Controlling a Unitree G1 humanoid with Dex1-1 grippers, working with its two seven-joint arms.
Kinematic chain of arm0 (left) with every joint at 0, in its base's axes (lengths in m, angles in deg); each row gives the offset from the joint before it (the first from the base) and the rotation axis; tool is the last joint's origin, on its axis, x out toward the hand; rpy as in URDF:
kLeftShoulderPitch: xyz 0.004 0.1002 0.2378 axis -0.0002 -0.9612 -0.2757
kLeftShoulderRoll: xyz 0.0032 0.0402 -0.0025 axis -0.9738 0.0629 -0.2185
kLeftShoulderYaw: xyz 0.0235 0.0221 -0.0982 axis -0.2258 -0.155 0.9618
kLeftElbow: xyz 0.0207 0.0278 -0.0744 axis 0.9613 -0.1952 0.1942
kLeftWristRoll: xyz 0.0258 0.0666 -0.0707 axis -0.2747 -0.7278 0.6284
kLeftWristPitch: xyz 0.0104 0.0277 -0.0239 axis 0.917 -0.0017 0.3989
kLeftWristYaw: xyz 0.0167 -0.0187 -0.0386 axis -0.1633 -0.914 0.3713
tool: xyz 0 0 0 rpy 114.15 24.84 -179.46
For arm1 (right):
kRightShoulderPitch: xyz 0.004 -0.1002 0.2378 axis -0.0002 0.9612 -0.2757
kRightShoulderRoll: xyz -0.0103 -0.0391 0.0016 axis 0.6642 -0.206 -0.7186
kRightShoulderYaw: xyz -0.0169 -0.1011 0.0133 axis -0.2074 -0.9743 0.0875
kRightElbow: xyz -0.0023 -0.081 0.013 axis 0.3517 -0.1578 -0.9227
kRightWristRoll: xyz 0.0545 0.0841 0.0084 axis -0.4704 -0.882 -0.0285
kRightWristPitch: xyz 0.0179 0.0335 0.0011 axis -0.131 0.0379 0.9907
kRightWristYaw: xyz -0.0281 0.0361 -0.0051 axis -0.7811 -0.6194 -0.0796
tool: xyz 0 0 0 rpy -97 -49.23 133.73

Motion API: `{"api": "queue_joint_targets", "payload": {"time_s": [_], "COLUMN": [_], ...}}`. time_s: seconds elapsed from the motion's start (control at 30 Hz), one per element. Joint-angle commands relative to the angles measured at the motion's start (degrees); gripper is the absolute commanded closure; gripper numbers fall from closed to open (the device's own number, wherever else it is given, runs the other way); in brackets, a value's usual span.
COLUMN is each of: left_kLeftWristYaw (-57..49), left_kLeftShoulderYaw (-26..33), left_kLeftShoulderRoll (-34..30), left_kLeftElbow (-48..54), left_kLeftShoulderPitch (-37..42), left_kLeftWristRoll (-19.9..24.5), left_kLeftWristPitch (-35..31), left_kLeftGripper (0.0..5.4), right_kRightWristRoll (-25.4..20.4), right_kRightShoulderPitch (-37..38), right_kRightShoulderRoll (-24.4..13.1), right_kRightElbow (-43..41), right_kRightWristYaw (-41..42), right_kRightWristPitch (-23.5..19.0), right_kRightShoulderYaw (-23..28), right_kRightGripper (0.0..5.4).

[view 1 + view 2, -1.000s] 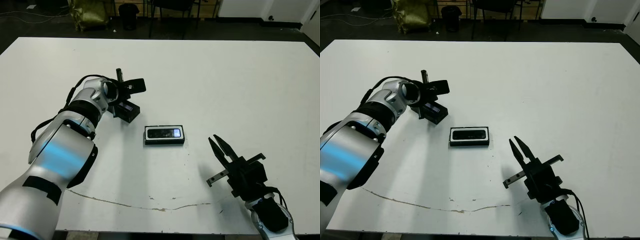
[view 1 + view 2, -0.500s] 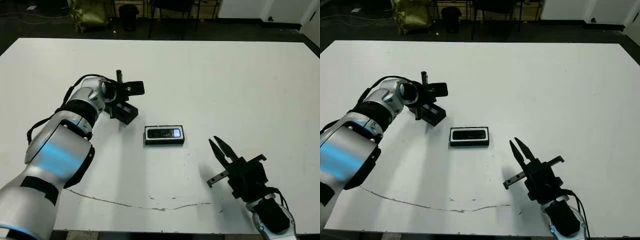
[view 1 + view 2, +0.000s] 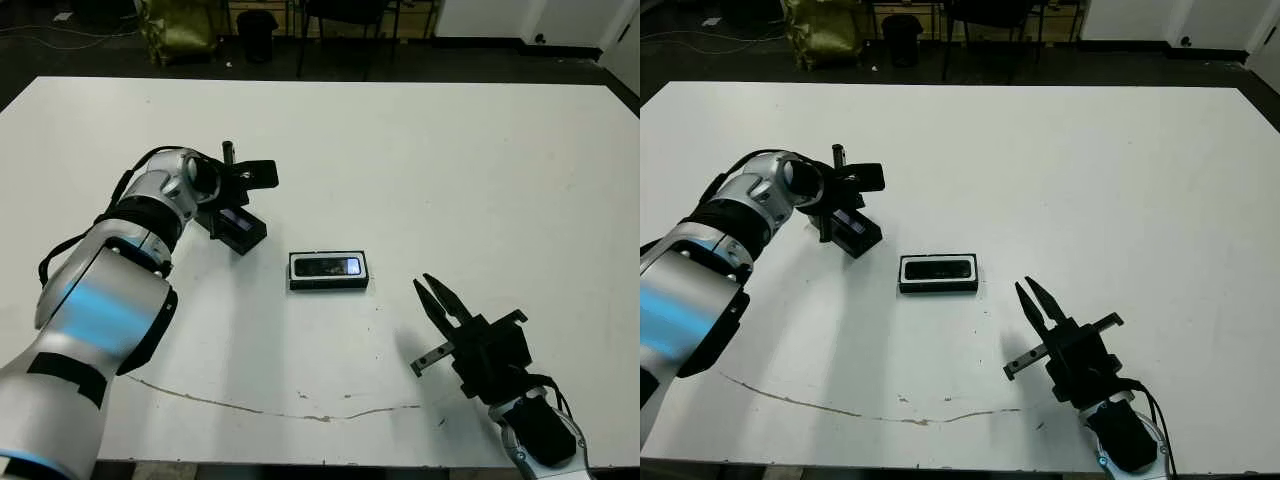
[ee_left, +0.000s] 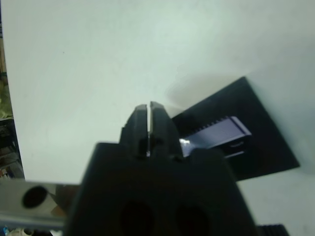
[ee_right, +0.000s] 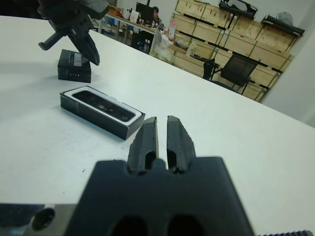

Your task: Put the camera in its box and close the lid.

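Left claw (image 4: 149, 114): fingers pressed together, only a hairline slit between them, nothing held. It sits just beyond the far edge of the lid (image 3: 238, 229), which lies flat on the white tabletop (image 3: 470, 170), grey strip up; contact between fingertips and lid cannot be judged.

Right claw (image 5: 162, 132): fingers nearly together, a narrow gap between them, empty, held above the near right part of the tabletop, well apart from the other items.

Camera (image 3: 329, 267) lies inside its box (image 3: 329, 284), mid-tabletop, uncovered. Lid is just beside the box, on its far left, not touching.
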State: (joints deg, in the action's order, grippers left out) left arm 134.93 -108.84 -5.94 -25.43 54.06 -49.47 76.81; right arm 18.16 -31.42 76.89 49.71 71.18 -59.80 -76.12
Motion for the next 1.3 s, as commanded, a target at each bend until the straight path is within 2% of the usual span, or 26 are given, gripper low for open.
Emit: {"api": "queue_joint_targets", "payload": {"time_s": [0.03, 0.3, 0.57, 0.73, 1.03, 1.2, 1.3], "left_kLeftWristYaw": [3.32, 6.63, 9.3, 11.33, 15.3, 17.59, 19.27], "left_kLeftShoulderYaw": [-0.72, -1.55, -4.4, -4.87, -4.92, -5.0, -4.28], "left_kLeftShoulderRoll": [-0.65, -1.26, -1.75, -2.3, -1.98, -2.3, -1.94], "left_kLeftElbow": [-1.43, -0.99, -0.43, 0.37, 1.2, 2.16, 2.28], "left_kLeftShoulderPitch": [-4.21, -4.13, -3.83, -4.15, -4.16, -4.43, -4.62], "left_kLeftWristRoll": [-0.31, -0.88, -1.8, -1.12, -0.54, -0.23, 0.71], "left_kLeftWristPitch": [-0.33, 0.41, 2.3, 5.32, 5.21, 7.38, 5.8], "left_kLeftGripper": [5.4, 5.4, 5.4, 5.4, 5.4, 5.4, 5.4], "right_kRightWristRoll": [-0.63, 0.67, 1.47, 1.32, 0.18, -0.26, 0.14], "right_kRightShoulderPitch": [-0.47, -1.06, -1.11, -1.73, -2.2, -2.59, -2.76], "right_kRightShoulderRoll": [-0.37, -0.35, -0.38, -0.22, 0.07, 0.07, -0.1], "right_kRightElbow": [2.54, 3.88, 2.85, 4.08, 5.05, 6.49, 6.79], "right_kRightWristYaw": [0.68, 0.24, 0.06, 0.17, 0.54, 0.61, 0.52], "right_kRightWristPitch": [1.88, 3.33, 2.49, 3.08, 3.69, 6.32, 5.86], "right_kRightShoulderYaw": [-0.03, -0.65, -1.12, -1.37, -1.79, -1.92, -2.01], "right_kRightGripper": [5.36, 5.36, 5.36, 5.36, 5.36, 5.36, 5.36]}}
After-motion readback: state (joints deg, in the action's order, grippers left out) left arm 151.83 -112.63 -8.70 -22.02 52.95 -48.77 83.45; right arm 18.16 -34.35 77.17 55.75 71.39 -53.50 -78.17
